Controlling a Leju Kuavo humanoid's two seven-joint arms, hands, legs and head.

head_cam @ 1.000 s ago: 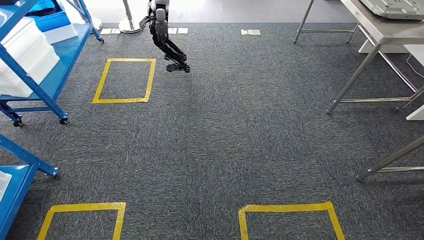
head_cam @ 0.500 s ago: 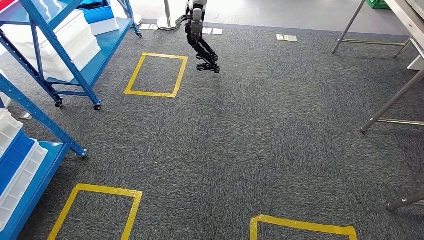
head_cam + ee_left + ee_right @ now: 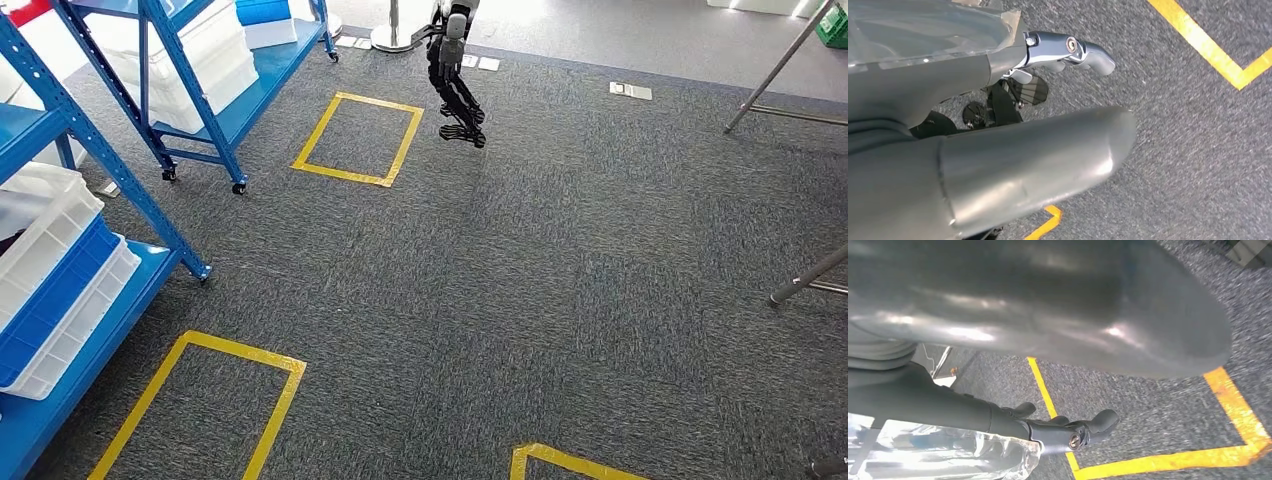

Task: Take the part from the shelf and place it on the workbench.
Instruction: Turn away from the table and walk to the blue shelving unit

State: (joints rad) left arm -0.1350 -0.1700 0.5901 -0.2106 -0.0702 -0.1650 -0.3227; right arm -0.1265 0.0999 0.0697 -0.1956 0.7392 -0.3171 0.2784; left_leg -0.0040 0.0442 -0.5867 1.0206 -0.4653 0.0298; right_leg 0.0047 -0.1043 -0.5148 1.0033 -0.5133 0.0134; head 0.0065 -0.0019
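Grey carpet (image 3: pixel 520 290) has slid rightward as the camera turned; blue metal shelves (image 3: pixel 150 80) loom nearer. Left hand (image 3: pixel 1068 50) and right hand (image 3: pixel 1073 432): grasp cannot be told.

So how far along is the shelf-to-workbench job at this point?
Nothing looks done yet. The right hand hangs over the carpet with nothing in it; the left hand shows no part either, though its fingers are mostly hidden. In hand: the approach, with the blue shelf and its white bin at the head view's left. Left: taking the part, carrying it, placing it on the workbench.
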